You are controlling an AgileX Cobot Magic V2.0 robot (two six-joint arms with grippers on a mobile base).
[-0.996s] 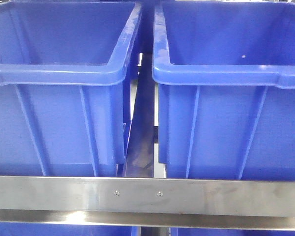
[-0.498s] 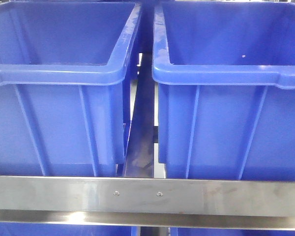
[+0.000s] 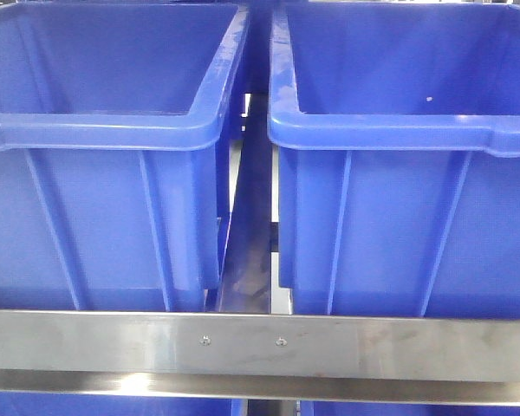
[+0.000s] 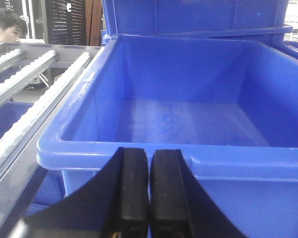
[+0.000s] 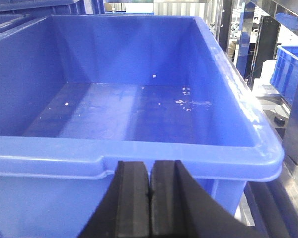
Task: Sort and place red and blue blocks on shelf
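Behind front rail of steel shelf, two blue plastic bins side by side: left bin, right bin. My left gripper at near rim of left bin, fingers pressed together, nothing held. Right gripper at near rim of right bin, fingers also together, empty. Both bin floors bare; red and blue blocks not in any view. Judging cubes light, rigid, matte: pinch opposite flat faces. Bins glossy, ribbed, scuffed; rail brushed metal, roller tracks white.

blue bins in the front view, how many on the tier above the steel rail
2: the left bin and the right bin, side by side above the steel rail. More blue shows below it, partly hidden.
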